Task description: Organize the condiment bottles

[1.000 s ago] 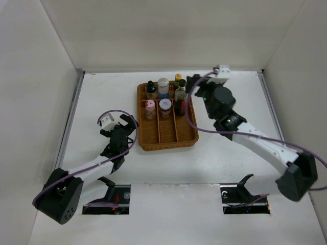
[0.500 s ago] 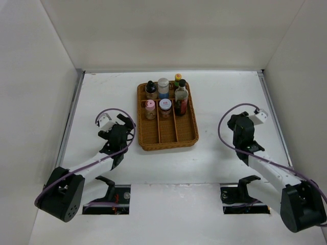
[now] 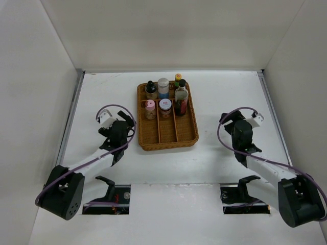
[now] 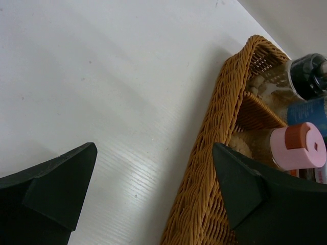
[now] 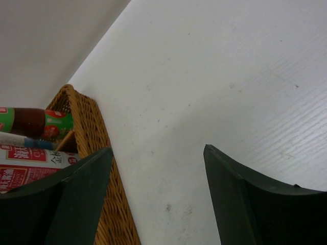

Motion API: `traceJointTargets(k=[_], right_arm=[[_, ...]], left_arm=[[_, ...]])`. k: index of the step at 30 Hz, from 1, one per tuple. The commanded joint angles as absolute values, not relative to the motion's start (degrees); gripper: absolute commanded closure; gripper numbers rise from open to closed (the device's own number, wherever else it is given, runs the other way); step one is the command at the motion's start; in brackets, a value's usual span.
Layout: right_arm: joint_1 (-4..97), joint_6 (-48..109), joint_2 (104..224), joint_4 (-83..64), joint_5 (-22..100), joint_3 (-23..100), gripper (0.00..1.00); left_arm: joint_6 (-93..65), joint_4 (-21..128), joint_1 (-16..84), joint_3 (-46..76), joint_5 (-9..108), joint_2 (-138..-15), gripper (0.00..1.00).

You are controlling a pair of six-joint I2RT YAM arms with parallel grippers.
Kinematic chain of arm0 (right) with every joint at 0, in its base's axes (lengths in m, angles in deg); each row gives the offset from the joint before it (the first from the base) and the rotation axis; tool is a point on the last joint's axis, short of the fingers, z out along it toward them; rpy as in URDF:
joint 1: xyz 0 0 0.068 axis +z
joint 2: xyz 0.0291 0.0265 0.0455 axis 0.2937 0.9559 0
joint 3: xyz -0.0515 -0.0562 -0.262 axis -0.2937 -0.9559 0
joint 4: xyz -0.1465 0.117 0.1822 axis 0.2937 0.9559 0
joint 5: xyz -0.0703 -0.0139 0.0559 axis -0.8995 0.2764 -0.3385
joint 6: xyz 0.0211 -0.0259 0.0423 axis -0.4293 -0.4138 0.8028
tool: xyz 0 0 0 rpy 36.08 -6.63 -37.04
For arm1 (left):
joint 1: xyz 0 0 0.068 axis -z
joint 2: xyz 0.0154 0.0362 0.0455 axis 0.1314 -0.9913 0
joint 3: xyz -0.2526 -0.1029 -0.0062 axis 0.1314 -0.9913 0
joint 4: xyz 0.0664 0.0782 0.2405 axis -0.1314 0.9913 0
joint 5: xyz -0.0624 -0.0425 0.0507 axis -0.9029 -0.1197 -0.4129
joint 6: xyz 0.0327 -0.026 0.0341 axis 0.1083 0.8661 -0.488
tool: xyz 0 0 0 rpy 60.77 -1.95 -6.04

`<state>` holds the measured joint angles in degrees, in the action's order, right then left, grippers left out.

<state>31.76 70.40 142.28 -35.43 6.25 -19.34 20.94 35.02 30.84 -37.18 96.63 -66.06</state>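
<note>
**Top view.** All six bottles are seen standing in the wicker tray (image 3: 168,145), grouped in its 12 o'clock half. The half towards 6 o'clock is bare.
- The left compartment holds the black-capped bottle (image 3: 151,89), with the pink-capped bottle (image 3: 149,107) at its 6 o'clock.
- The middle compartment holds the white-capped bottle (image 3: 163,86), with the short white-lidded jar (image 3: 165,106) at its 6 o'clock.
- The right compartment holds the yellow-capped green bottle (image 3: 178,79), with the tall clear bottle (image 3: 181,97) at its 6 o'clock.

The left gripper (image 3: 122,126) is placed at 9 o'clock of the tray. The right gripper (image 3: 229,121) is placed at 3 o'clock, well apart from it. Both are low over the table (image 3: 102,92).

**Left wrist view.** The left gripper (image 4: 153,150) is shown spread wide, with nothing between its fingers. The tray wall (image 4: 225,102) runs past at 3 o'clock. Behind it the pink-capped bottle (image 4: 299,145) and the black-capped bottle (image 4: 309,74) can be made out.

**Right wrist view.** The right gripper (image 5: 158,150) is likewise wide apart and empty, with bare table beneath. The tray corner (image 5: 89,122) and the green bottle (image 5: 46,122) are caught at 9 o'clock.

The sorting is judged complete or nearly so, since no bottle is left outside the tray. Little more than a retreat of both arms towards their bases seems called for, with care taken not to brush the tray walls. Should a tidier spread be wanted, an upright grasp by the cap would be needed.
</note>
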Motion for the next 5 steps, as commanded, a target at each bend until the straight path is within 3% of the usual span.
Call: traceJointTargets(k=[1, 5], right_arm=[[32.15, 71.84, 142.47, -41.4, 7.98, -19.52, 0.21], [32.15, 72.11, 143.09, -41.66, 9.29, -19.26, 0.2]], left_arm=[[21.38, 36.19, 30.62, -34.39, 95.84, -64.99, 0.0], [21.29, 39.19, 30.62, -32.71, 96.36, -64.9, 0.0]])
